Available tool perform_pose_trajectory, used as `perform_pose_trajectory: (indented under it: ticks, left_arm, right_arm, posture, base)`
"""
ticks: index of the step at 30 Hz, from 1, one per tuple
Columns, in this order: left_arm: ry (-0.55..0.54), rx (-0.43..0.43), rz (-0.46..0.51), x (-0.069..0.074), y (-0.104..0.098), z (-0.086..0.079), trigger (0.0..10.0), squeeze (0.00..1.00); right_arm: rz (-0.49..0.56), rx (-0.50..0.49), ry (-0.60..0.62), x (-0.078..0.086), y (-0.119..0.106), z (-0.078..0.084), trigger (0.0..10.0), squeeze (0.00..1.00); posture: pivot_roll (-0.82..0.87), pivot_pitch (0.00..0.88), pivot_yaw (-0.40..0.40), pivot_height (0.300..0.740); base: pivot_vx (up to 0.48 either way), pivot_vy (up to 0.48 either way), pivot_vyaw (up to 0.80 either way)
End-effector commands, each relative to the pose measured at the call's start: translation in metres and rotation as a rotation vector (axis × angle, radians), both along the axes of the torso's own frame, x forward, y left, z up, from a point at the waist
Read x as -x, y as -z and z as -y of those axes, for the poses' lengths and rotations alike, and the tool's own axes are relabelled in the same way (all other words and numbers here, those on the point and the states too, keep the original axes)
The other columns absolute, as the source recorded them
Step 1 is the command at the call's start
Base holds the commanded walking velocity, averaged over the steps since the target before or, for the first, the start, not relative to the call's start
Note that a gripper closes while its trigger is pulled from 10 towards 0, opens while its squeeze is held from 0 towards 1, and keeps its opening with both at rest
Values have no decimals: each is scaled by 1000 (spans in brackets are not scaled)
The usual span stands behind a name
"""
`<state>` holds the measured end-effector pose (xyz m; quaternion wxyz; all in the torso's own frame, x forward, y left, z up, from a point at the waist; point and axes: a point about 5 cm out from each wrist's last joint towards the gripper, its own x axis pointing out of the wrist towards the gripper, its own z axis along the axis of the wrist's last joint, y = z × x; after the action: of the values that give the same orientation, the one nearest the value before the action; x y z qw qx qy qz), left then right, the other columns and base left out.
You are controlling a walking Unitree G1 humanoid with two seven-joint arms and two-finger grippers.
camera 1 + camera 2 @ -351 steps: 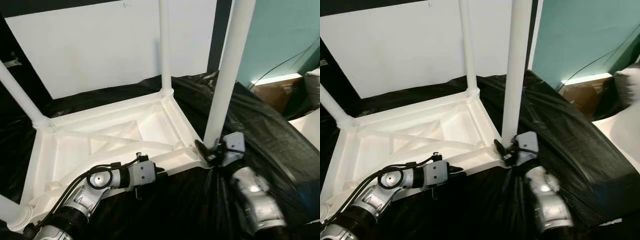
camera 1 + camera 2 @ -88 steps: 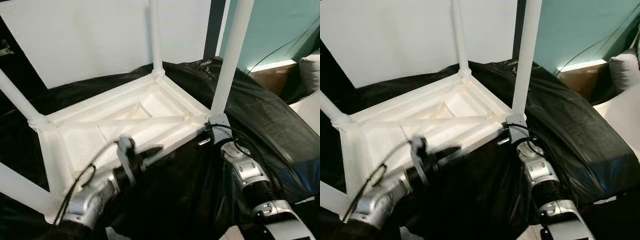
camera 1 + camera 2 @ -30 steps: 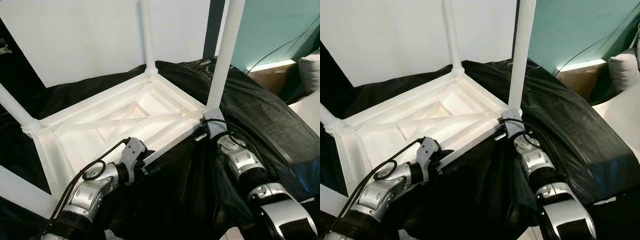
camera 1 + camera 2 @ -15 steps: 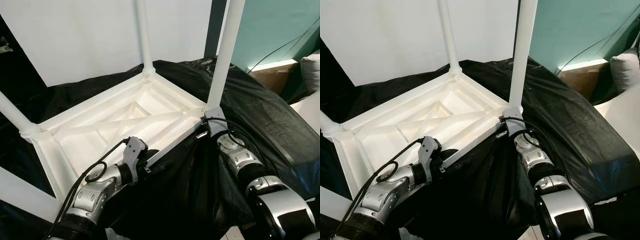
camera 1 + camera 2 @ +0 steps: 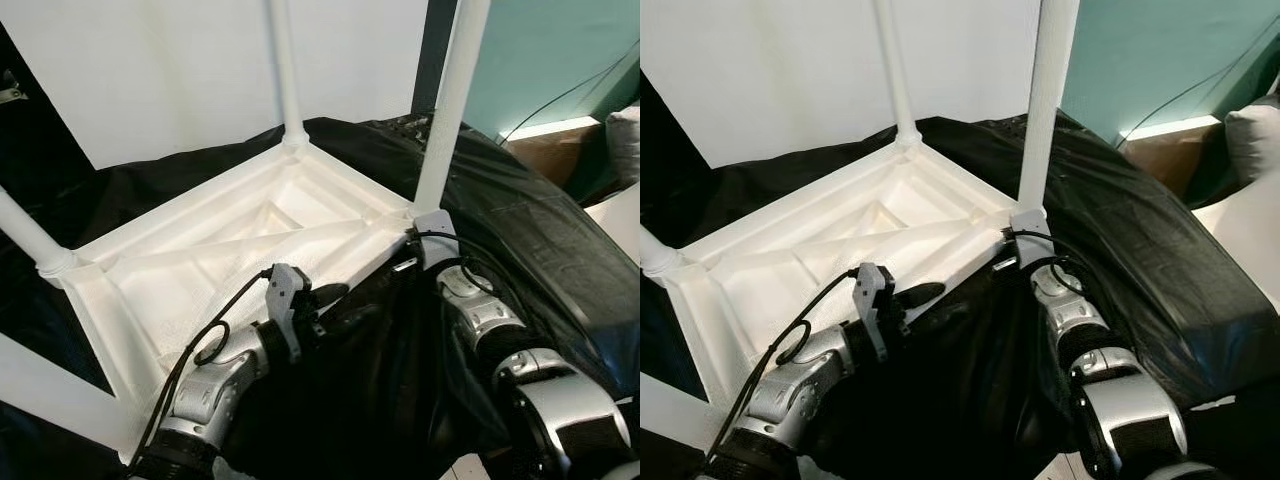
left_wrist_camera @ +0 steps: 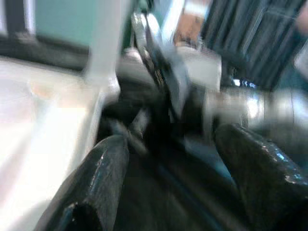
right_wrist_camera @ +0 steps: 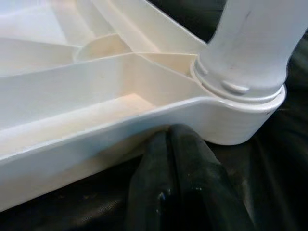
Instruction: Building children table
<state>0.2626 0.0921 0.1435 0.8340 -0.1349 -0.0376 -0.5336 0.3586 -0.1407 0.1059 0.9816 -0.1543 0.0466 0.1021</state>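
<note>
Nearest the robot, the two silver arms reach forward over a black plastic sheet that covers the work surface. The left gripper hovers just off the near edge of the upturned white table, close to the middle of that edge. In the left wrist view its two black fingers stand well apart with nothing between them; that picture is blurred, yet it looks past the fingers to the right arm's silver wrist and a white table leg beyond, which the head views cannot give from that side.

The right gripper sits at the table's near right corner, below the corner socket. From the head views its fingers are hidden behind the gripper's own body. The right wrist view settles it: the two black fingers lie pressed together, tips against the outer side of the table's edge beside the socket, gripping nothing.

The table lies upside down on the sheet, its ribbed underside facing up. The near right leg rises upright from its socket. A second leg stands at the far corner, and another leg stands at the left corner. Behind the table stands a white board, and to the far right a teal wall.
</note>
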Motion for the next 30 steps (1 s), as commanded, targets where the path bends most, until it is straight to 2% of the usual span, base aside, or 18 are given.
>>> perform_pose_trajectory:
  ticks: [1,5,9,14,15,22,26,29,30]
  left_arm:
    - [40,45,34,4,-8,-7,10000,0]
    - [62,68,44,11,-13,-18,10000,0]
    - [113,50,16,22,-7,-28,10000,0]
    - [135,9,-10,34,3,-35,10000,0]
    - [128,-10,-28,40,9,-40,10000,0]
    - [115,-5,-87,57,11,-57,10000,0]
    - [110,-11,-109,64,13,-62,10000,0]
    - [100,-39,-151,77,20,-72,10000,0]
    - [100,-39,-151,77,20,-72,10000,0]
  right_arm:
    - [20,-30,-1,4,-1,-5,10000,0]
    - [19,-48,17,19,8,-5,10000,0]
    - [4,-52,30,29,15,-4,10000,0]
    - [11,-40,52,29,13,-1,10000,0]
    - [27,-26,53,27,8,0,10000,0]
    - [41,-17,28,21,-3,-5,10000,0]
    - [37,-16,23,20,-3,-6,10000,0]
    - [27,-12,6,20,-2,-10,10000,0]
    - [27,-12,6,20,-2,-10,10000,0]
  posture:
    - [3,0,45,740]
    - [-18,0,53,740]
    - [-25,0,58,740]
    - [-32,7,67,740]
    - [-28,11,68,740]
    - [2,8,55,740]
    - [15,9,48,740]
    - [42,8,35,740]
    - [42,8,35,740]
  base:
    - [0,0,0]
    - [0,0,0]
    - [0,0,0]
    - [0,0,0]
    - [0,0,0]
    - [0,0,0]
    - [0,0,0]
    - [0,0,0]
    - [0,0,0]
